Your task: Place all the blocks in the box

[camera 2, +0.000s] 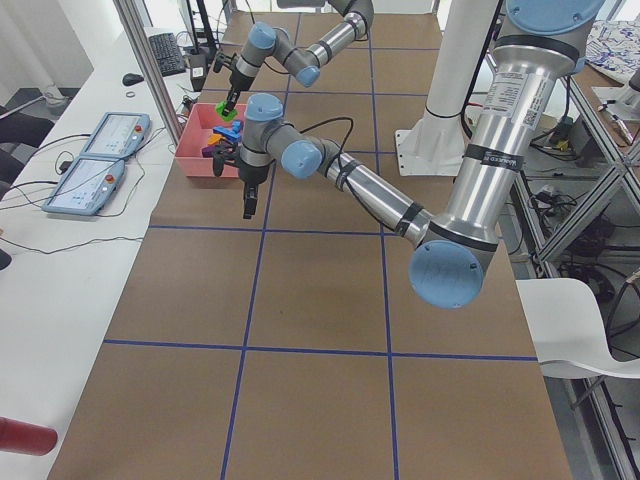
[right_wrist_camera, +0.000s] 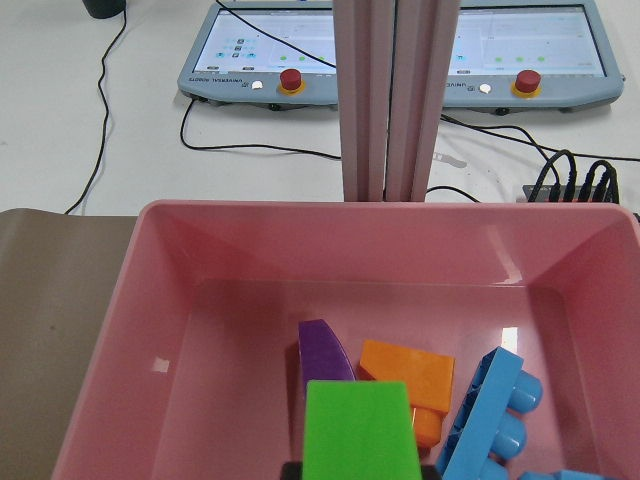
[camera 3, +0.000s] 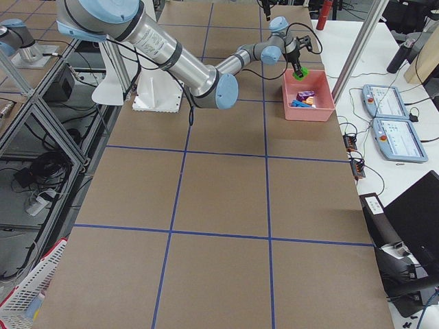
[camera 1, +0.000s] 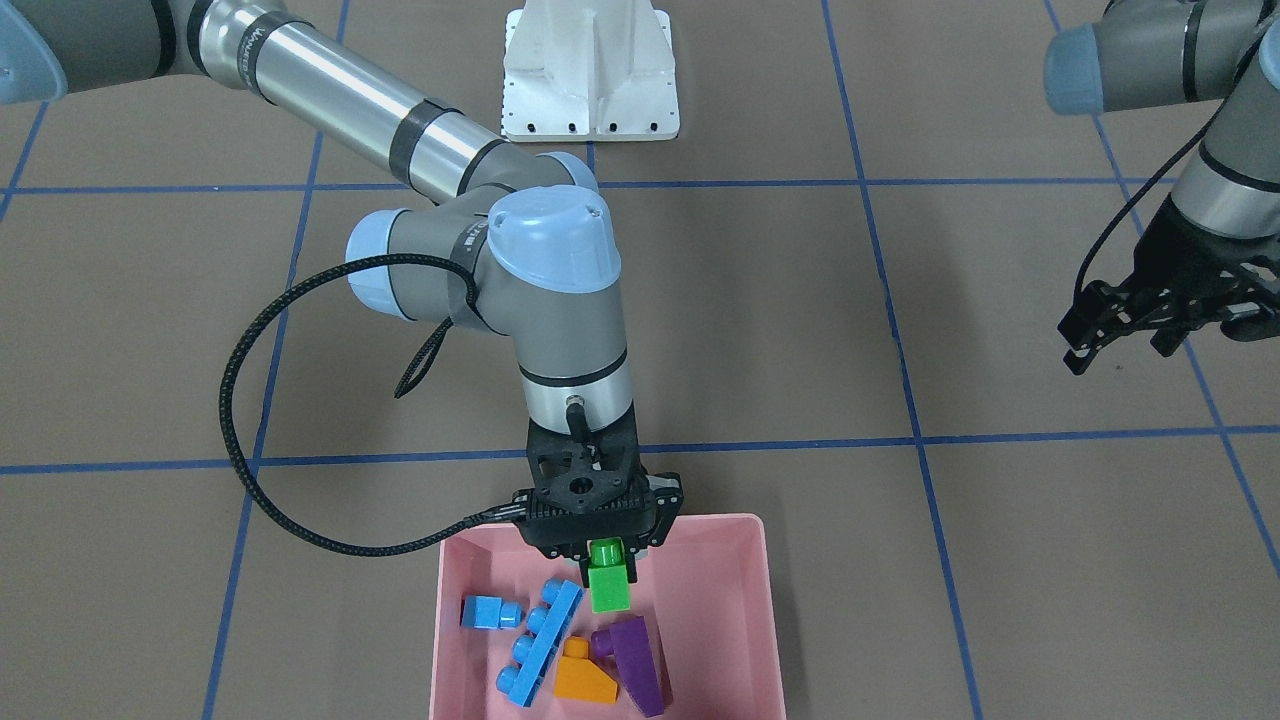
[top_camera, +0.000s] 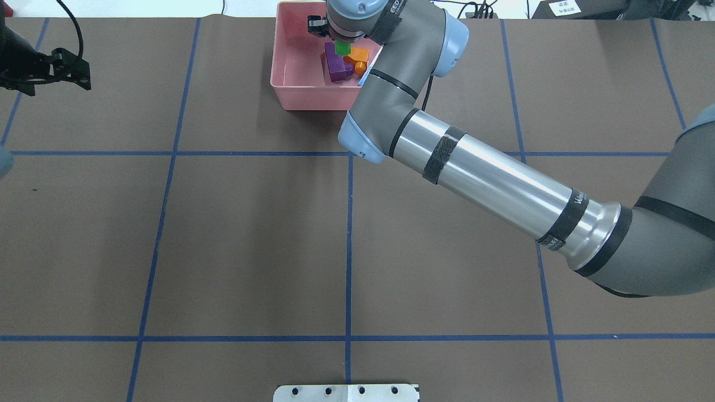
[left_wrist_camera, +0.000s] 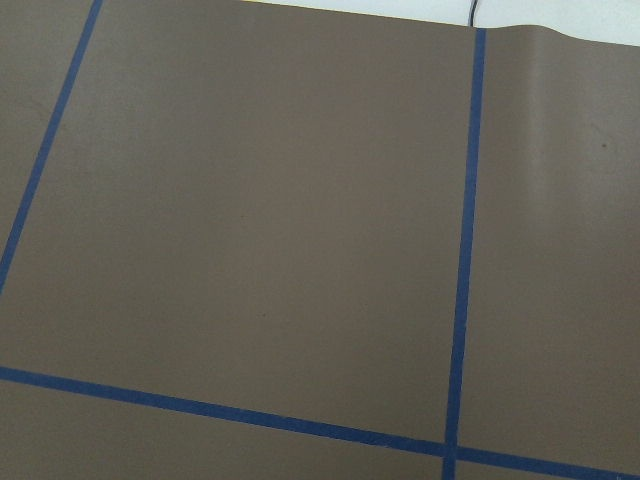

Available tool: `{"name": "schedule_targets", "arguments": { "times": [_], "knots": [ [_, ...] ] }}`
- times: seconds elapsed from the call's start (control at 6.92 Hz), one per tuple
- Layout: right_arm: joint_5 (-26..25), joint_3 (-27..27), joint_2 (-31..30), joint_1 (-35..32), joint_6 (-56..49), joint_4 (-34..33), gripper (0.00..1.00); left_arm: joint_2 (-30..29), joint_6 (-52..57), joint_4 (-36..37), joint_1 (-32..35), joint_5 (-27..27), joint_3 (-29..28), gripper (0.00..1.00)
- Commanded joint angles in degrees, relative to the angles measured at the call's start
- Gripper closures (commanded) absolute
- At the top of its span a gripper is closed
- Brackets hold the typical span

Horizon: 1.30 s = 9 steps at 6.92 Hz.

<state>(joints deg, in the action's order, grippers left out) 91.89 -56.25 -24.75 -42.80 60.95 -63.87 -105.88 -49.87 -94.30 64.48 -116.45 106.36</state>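
Note:
My right gripper (camera 1: 604,556) is opening to let go of the green two-stud brick (camera 1: 608,582) just above the floor of the pink box (camera 1: 762,610). In the box lie the small blue cube (camera 1: 487,612), the long blue bar (camera 1: 540,642), the orange sloped brick (camera 1: 585,678) and the purple sloped brick (camera 1: 633,660). The right wrist view shows the green brick (right_wrist_camera: 360,432) over the purple brick (right_wrist_camera: 324,350), the orange brick (right_wrist_camera: 408,378) and the blue bar (right_wrist_camera: 495,415). My left gripper (camera 1: 1120,345) is open and empty, far from the box, above bare table.
The white metal base (camera 1: 590,70) stands at the robot's side of the table. Blue tape lines cross the brown table. The box (top_camera: 296,72) sits at the far table edge; a post (right_wrist_camera: 390,100) and operator pendants (right_wrist_camera: 400,50) lie just beyond it.

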Motion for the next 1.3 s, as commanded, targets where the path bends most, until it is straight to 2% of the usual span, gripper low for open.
{"name": "schedule_targets", "arguments": {
  "times": [0.0,0.14,0.29,0.43,0.58,0.72,0.87,1.01,1.16],
  "knots": [
    [0.4,0.2,0.6,-0.5,0.0,-0.2,0.01,1.0,1.6,0.1,0.1,0.0,0.9,0.00],
    [2.4,-0.6,0.7,-1.4,-0.1,-0.6,0.01,1.1,1.6,0.1,0.2,0.0,1.0,0.00],
    [8.5,-2.4,0.5,-3.1,-0.3,-4.8,0.01,4.1,1.8,0.0,0.4,-0.1,3.5,0.00],
    [14.8,-8.1,0.1,-6.3,-2.0,-16.0,0.00,8.6,6.7,0.2,0.4,-0.2,7.4,0.00],
    [22.1,-14.3,-1.2,-10.1,-8.7,-27.9,0.00,12.7,12.1,0.3,0.4,-0.2,9.6,0.00],
    [25.9,-22.7,-6.6,-14.2,-17.4,-37.6,0.00,15.2,15.6,0.3,0.5,-0.7,10.1,0.00],
    [27.9,-30.4,-15.1,-18.2,-25.2,-41.2,0.00,16.7,19.9,0.9,0.5,-1.2,10.4,0.00],
    [33.7,-35.2,-24.3,-23.4,-33.0,-41.1,0.00,16.8,20.4,2.3,0.6,-4.5,12.0,0.00],
    [35.4,-37.6,-31.8,-27.0,-44.2,-41.1,0.00,19.9,20.7,2.3,1.7,-5.1,14.0,0.00]
  ]
}}
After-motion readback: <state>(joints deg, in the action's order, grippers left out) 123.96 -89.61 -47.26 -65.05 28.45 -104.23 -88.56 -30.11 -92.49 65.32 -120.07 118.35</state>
